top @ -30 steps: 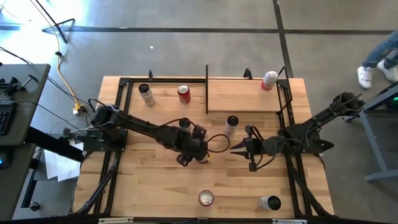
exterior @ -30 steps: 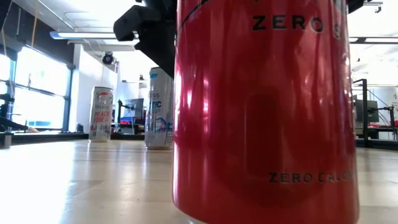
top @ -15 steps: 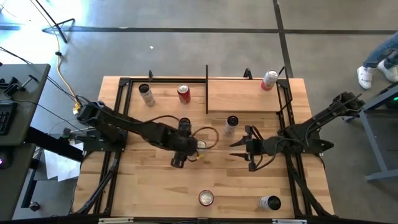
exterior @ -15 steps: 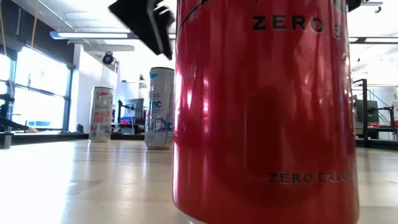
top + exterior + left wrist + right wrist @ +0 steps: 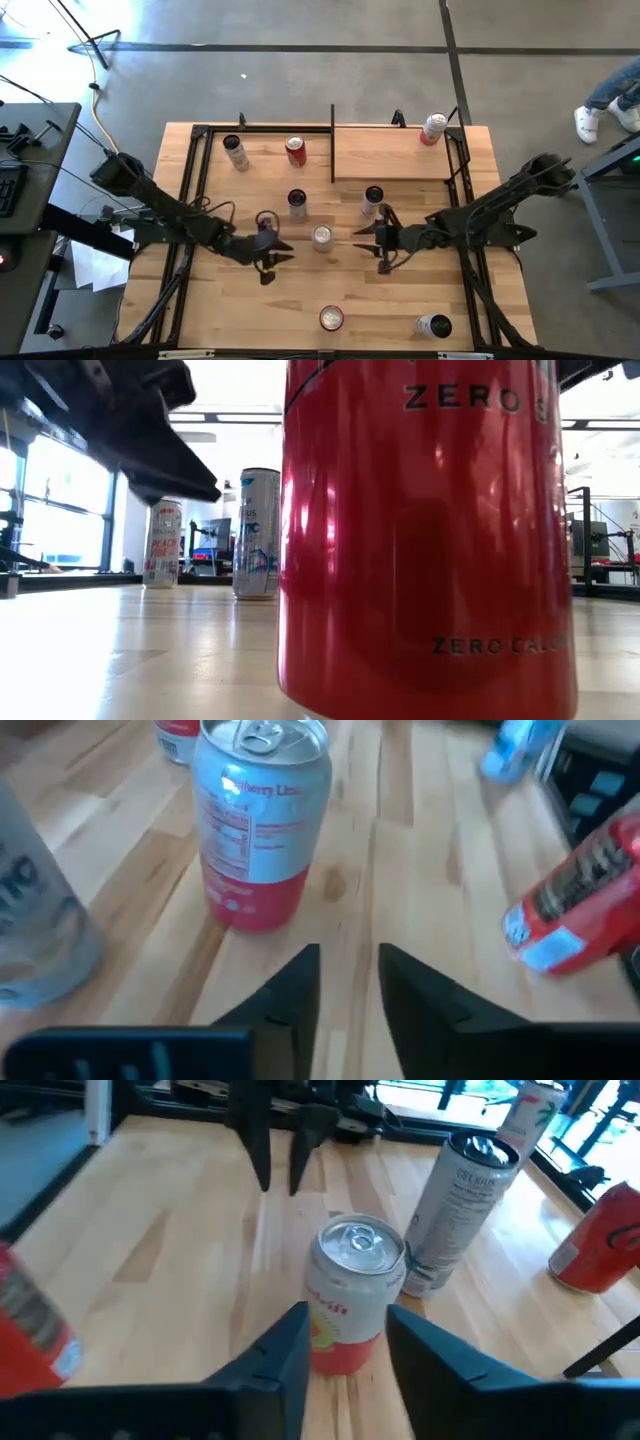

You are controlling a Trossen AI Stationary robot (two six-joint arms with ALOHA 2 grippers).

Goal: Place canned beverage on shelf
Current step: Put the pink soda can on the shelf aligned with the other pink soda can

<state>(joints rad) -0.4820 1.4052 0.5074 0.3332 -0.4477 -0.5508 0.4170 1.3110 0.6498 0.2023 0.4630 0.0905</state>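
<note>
**2 claws, 1 can between them**

From above: the left gripper [image 5: 278, 252] sits mid-table, tips aimed at the pink-and-white can [image 5: 321, 237]. The right gripper [image 5: 368, 240] faces it from the other side. The can stands upright on the table [image 5: 230, 320], between the 2 claws and touching neither. The shelf [image 5: 390, 160] lies at the far right of the table, well apart from that can, with a white can [image 5: 433, 128] at its far corner.

Table level: a big red can [image 5: 430, 540] fills the shot, and 2 pale cans stand farther back.

Left wrist: the left gripper [image 5: 348, 982] shows a narrow gap between its fingers, nothing in it; the pink-and-white can [image 5: 262, 820] stands just ahead.

Right wrist: the right gripper [image 5: 345, 1335] is parted a little too and empty, with the same can [image 5: 355, 1295] just beyond its tips and a tall grey can [image 5: 460, 1210] beside it.
</note>
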